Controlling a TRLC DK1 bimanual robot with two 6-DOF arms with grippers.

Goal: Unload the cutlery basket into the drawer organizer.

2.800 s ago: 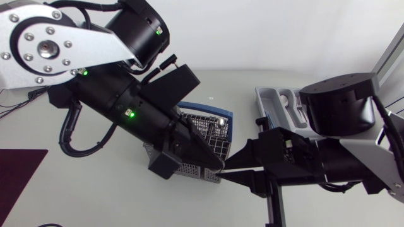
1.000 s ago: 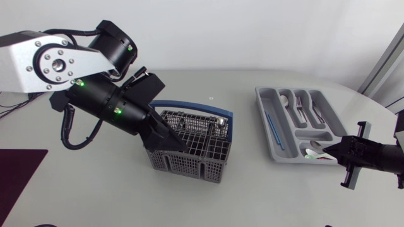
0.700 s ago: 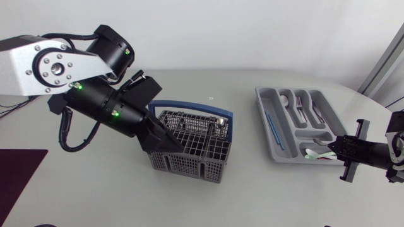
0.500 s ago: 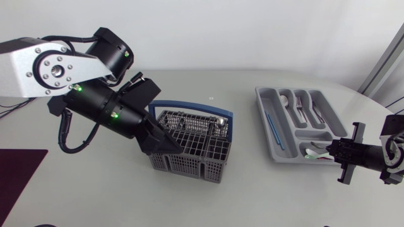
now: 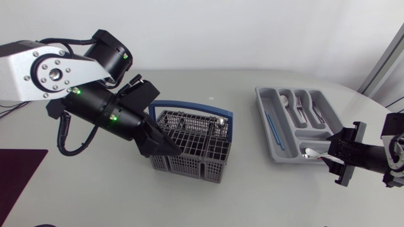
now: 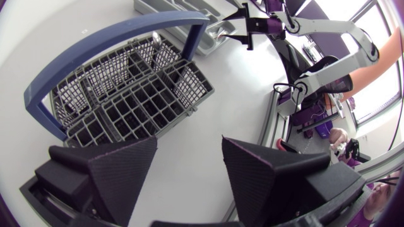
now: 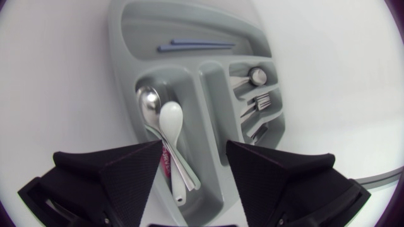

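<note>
Cutlery basket [image 5: 189, 165] sits mid-worktop [image 5: 252, 195], with what looks like one metal piece in its far corner. Drawer organizer [image 7: 120, 75] is well apart on the right-arm side, a white spoon [image 7: 172, 123] and a metal spoon [image 7: 148, 101] lying together in its end compartment. Left pincer [image 6: 189, 164] hovers at the basket's edge, fingers apart; right pincer [image 7: 192, 170] is over the spoon compartment, also spread, gripping nothing.

The table [image 5: 252, 195] was viewed from above by the head camera, basket [image 5: 192, 148] and organizer [image 5: 268, 123] both included. The basket was faced closely from the left wrist, the organizer from the right, and perhaps glimpsed beyond the basket too.
</note>
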